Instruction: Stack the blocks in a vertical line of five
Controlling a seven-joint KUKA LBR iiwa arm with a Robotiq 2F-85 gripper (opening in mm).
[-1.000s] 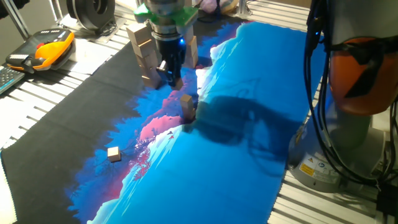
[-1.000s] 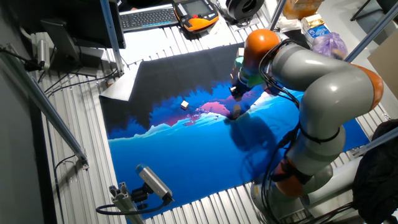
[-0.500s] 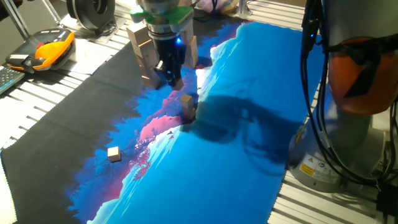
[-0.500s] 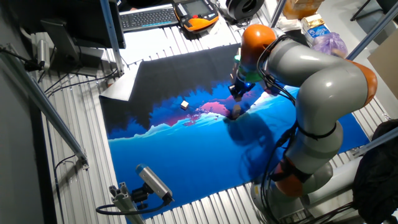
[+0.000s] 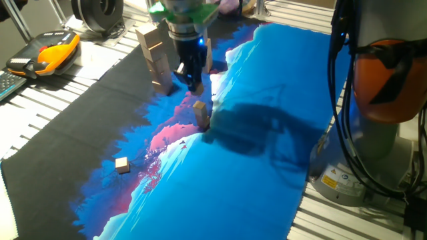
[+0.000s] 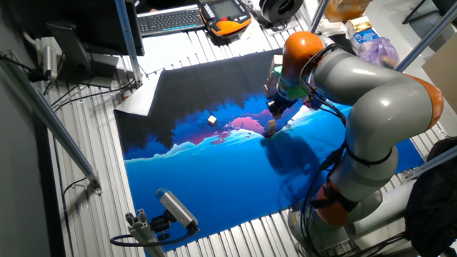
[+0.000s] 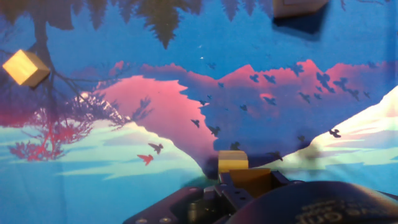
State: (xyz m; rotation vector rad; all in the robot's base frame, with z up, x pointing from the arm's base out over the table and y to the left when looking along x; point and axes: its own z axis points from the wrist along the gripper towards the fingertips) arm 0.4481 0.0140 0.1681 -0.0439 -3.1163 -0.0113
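Tan blocks form a short stack just below the gripper, which holds a tan block, a lone block lies well apart; likely next: top the stack.

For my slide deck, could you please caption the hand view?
Hand camera looks down on the mountain-print mat, a small block stack just ahead, a loose cube far left.
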